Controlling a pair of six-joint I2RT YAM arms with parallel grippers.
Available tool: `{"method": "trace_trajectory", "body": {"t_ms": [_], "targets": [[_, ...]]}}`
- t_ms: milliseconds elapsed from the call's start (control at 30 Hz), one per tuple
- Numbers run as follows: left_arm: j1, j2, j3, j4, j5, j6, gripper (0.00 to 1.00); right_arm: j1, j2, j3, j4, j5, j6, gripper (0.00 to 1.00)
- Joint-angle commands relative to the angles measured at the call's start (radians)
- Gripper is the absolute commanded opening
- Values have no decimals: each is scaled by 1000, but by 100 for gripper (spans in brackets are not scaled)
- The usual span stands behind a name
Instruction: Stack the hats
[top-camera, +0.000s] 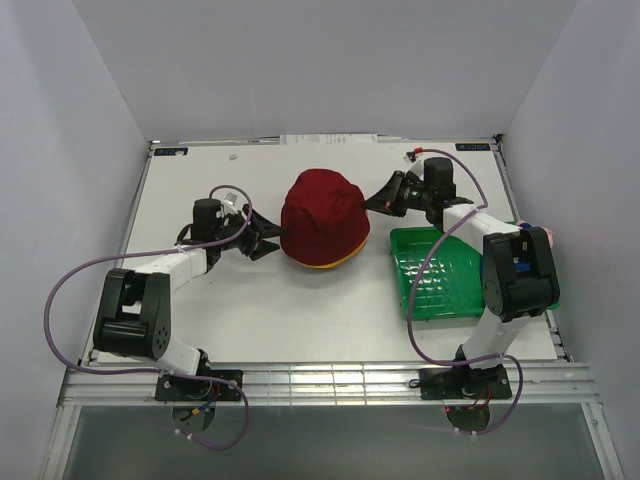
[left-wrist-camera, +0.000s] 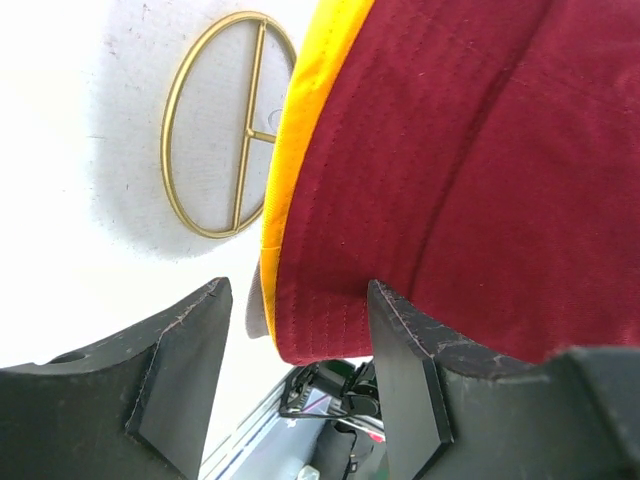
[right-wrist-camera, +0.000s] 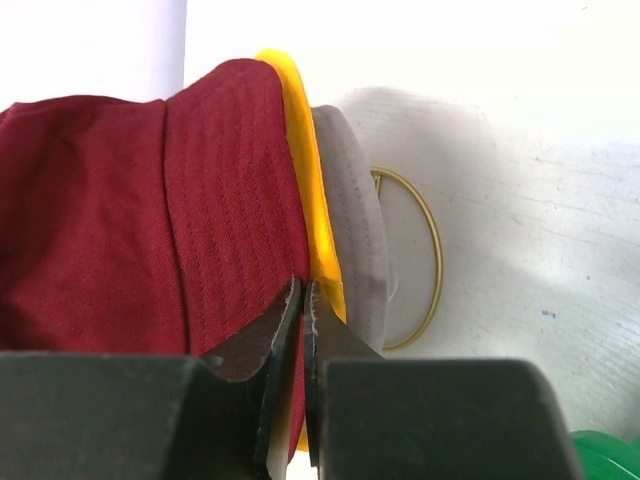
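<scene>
A dark red hat (top-camera: 323, 225) sits on top of a pile at the table's middle. A yellow hat's brim (top-camera: 335, 264) shows under it. In the right wrist view a grey hat (right-wrist-camera: 360, 230) lies below the yellow one (right-wrist-camera: 305, 180), over the gold stand's ring (right-wrist-camera: 432, 250). My right gripper (top-camera: 378, 200) is shut on the dark red hat's brim (right-wrist-camera: 230, 200) at its right side, jaws pinched together (right-wrist-camera: 303, 300). My left gripper (top-camera: 262, 240) is open at the pile's left side. The red brim (left-wrist-camera: 330, 320) hangs between its fingers (left-wrist-camera: 300, 360).
A green plastic tray (top-camera: 435, 270) lies right of the pile, under the right arm. Something pink (top-camera: 548, 236) shows at the table's right edge. The gold ring (left-wrist-camera: 225, 125) rests on the white table. White walls enclose the table on three sides.
</scene>
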Motion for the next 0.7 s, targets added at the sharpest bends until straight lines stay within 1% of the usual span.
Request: {"method": "trace_trajectory", "body": {"t_ms": [0,133,300,400,433,533,567,633,667], "targets": [[-3,-31,-11,34,17,-10,67,-8,-40,-17,0,6,-26,8],[-3,-41,-11,52,15,-29,65,-8,-45,-16,2,6,-24,8],[-3,-42,-6,74,17,-49,57,-8,-49,-19,-3,10,-27,8],[-5,-38,-3,84,17,-58,50,-10,-49,-25,-12,18,-32,8],[-5,-36,-3,86,15,-59,45,-10,-48,-27,-13,19,-34,8],[-5,-25,-1,95,15,-64,39,-8,-45,-28,-21,27,-38,8],[-5,-24,0,97,13,-66,35,-8,-43,-28,-24,29,-43,8],[-8,-13,2,104,10,-69,31,-10,-43,-28,-30,35,-50,8],[-8,-8,2,106,9,-70,27,-8,-43,-28,-35,35,-53,8]]}}
